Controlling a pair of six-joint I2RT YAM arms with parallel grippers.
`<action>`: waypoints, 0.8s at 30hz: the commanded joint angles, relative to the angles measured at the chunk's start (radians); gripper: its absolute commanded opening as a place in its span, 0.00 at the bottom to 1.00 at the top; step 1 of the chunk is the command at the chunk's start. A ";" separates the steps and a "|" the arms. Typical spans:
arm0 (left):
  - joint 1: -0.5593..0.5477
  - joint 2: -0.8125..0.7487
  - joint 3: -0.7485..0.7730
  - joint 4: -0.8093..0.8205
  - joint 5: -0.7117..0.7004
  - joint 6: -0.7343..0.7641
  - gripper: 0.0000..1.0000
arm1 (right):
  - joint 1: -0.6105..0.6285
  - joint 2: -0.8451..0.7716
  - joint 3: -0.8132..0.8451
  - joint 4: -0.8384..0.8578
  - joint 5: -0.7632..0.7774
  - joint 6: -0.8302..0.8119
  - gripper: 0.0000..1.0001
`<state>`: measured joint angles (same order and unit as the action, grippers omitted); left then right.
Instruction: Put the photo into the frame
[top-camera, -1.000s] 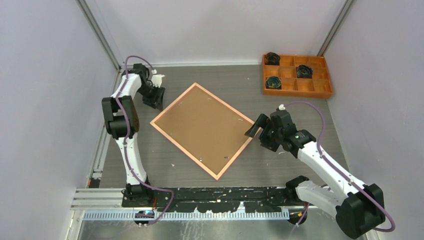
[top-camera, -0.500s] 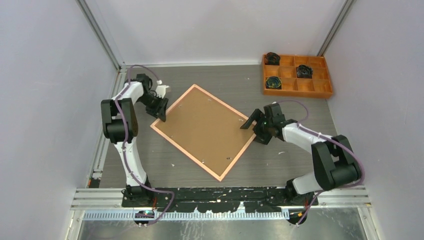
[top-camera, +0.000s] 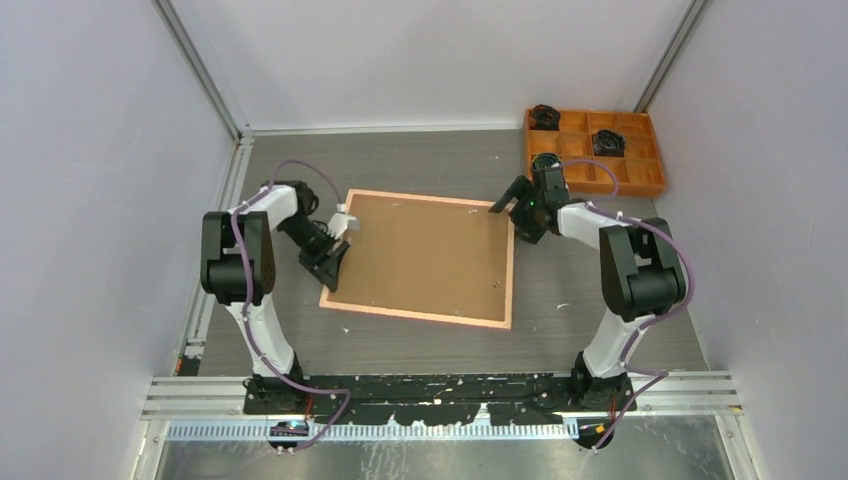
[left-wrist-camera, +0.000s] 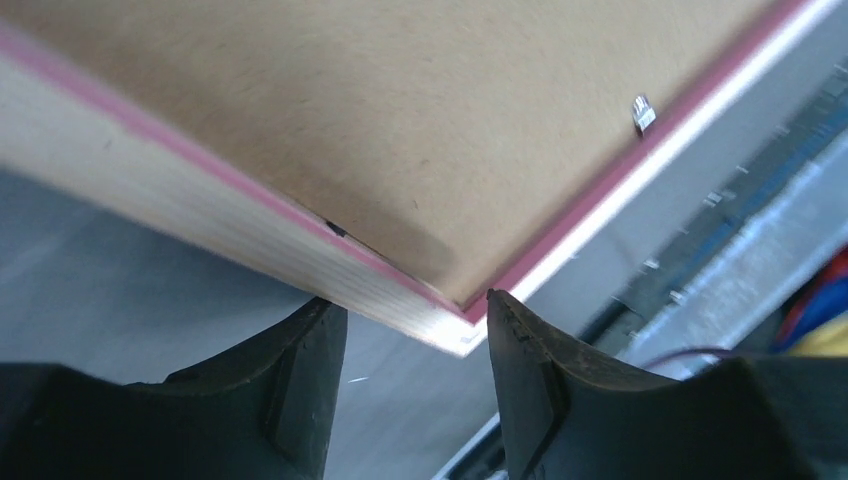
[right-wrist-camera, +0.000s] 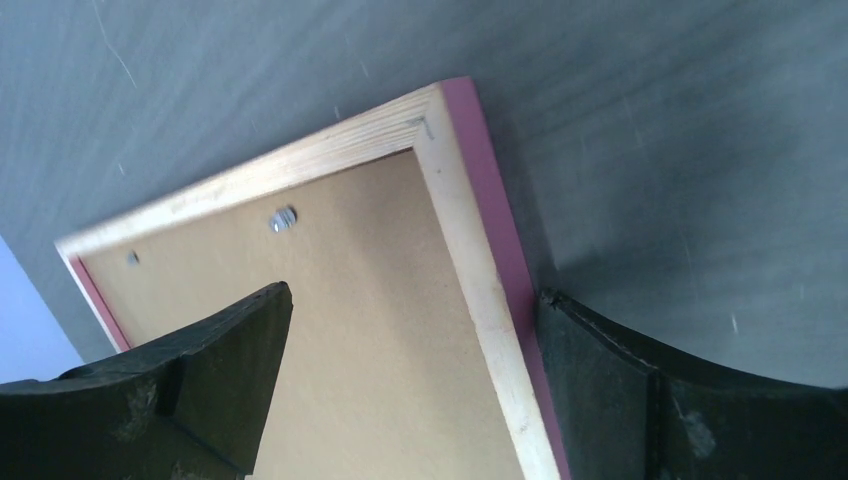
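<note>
The frame lies back-up on the grey table, its tan rim around a brown backing board, its sides nearly square to the table. No photo shows in any view. My left gripper is at the frame's near-left corner. In the left wrist view the frame pokes that corner between the parted fingers of the left gripper. My right gripper is at the far-right corner. In the right wrist view the right gripper stands wide, straddling the frame: one finger over the board, one outside the pink edge.
An orange compartment tray with a few dark round items stands at the back right, just beyond the right gripper. A black rail runs along the near edge. Grey walls close in on both sides and the back.
The frame has turned from a diamond pose to nearly square with the table. My left gripper swung nearer along its left side; my right gripper moved toward the far right.
</note>
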<state>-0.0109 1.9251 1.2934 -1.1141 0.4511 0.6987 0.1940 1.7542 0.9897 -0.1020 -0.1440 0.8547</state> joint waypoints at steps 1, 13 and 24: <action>-0.076 -0.056 -0.022 -0.150 0.328 0.088 0.55 | 0.027 0.065 0.121 0.036 -0.061 0.018 0.94; 0.096 -0.021 0.050 0.001 0.320 -0.161 0.44 | 0.045 -0.115 0.169 -0.090 0.141 -0.044 0.85; 0.072 0.061 0.022 0.160 0.289 -0.347 0.22 | 0.400 0.043 0.257 0.093 -0.079 0.057 0.68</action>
<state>0.0666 1.9682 1.3224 -1.0145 0.7349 0.4171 0.4961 1.7115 1.1870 -0.1070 -0.1219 0.8574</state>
